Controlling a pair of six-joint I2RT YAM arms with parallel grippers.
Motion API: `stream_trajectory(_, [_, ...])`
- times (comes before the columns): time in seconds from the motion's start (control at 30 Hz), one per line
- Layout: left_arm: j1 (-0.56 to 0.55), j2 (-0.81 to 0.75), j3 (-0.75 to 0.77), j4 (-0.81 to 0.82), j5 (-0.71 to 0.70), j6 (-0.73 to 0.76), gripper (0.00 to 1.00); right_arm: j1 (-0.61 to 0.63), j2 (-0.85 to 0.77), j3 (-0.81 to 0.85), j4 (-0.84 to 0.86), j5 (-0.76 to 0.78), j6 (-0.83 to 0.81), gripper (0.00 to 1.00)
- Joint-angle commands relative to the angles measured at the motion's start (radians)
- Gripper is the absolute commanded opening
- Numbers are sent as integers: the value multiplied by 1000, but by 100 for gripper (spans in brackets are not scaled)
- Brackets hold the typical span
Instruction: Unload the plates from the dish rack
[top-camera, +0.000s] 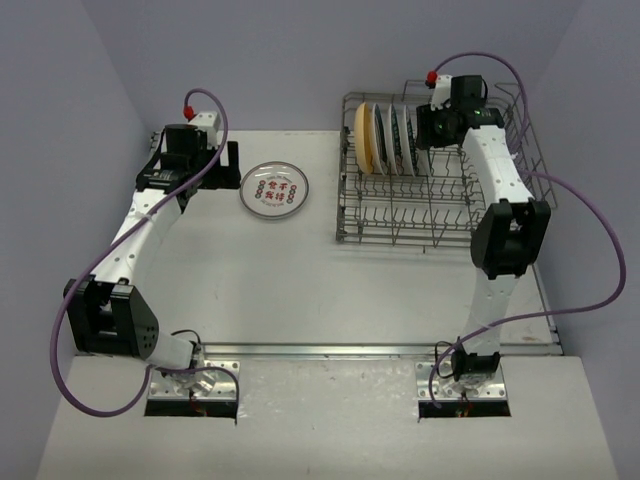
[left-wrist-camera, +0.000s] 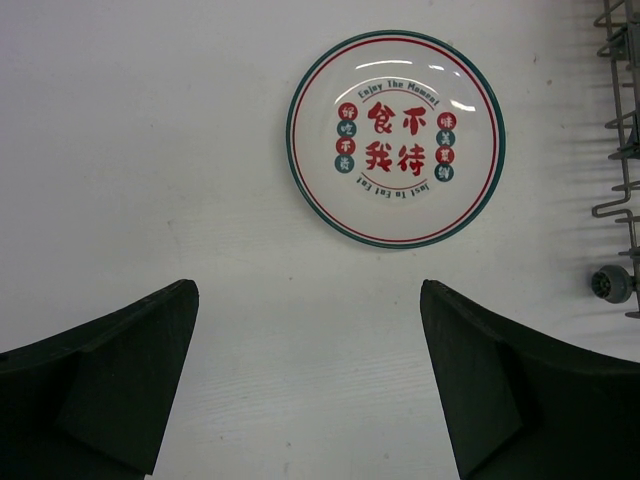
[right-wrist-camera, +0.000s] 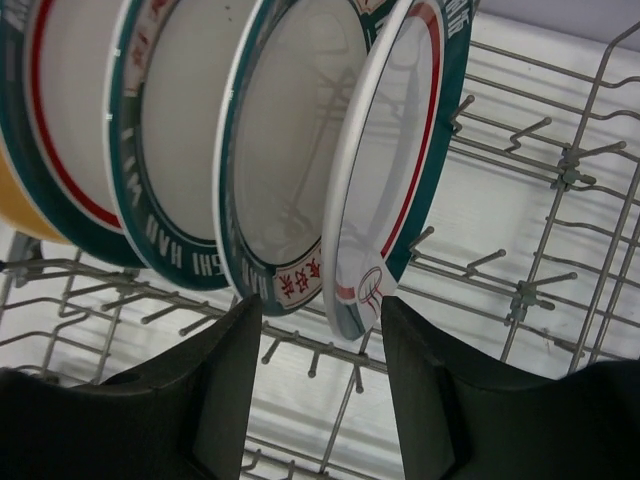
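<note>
Right wrist view has the right gripper (right-wrist-camera: 320, 315) at the top edges of the plates in the dish rack (right-wrist-camera: 560, 170). Its fingers are spread, and the upper rim of the end plate (right-wrist-camera: 385, 200) sits in the gap between them. Nothing is clamped, and I cannot tell whether either finger touches the rim. That plate is the right-hand one of a row standing upright in the far left part of the rack. Three more white, teal-rimmed plates (right-wrist-camera: 180, 130) stand beside it, and a yellow plate (top-camera: 365, 138) is at the left end.

One plate with red characters (left-wrist-camera: 396, 138) lies flat on the table (top-camera: 300, 270), left of the rack. The left gripper (left-wrist-camera: 308, 290) hangs to the left of it, fingers wide and empty.

Unloading looks to be at an early stage, with one plate out and the grasp of the next one being lined up. The next move calls for closing firmly on that thin rim. The plate should then go straight up until it clears the tines (right-wrist-camera: 480, 262) and its close neighbour, and only then be carried left to the table.
</note>
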Motion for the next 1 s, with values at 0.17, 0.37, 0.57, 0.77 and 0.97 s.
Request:
stream_trajectory(0.17, [0,-18,16,8,19,-12,91,-4,124,100,58,41,-65,45])
stream_trajectory(0.37, [0,-8,21,-1,26,-48,98,-5,135,80,55,13,-45,28])
stream_trajectory(0.57, [0,-7,39,-11,47,-74,100,-7,74,47,51,-38,30,8])
stream_trajectory(0.77, [0,-9,57,-32,66,-90,100,-19,-9,81,41,-110,100,0])
stream_trajectory(0.97, [0,-24,87,-58,65,-77,100,-114,-102,150,39,-287,174,0])
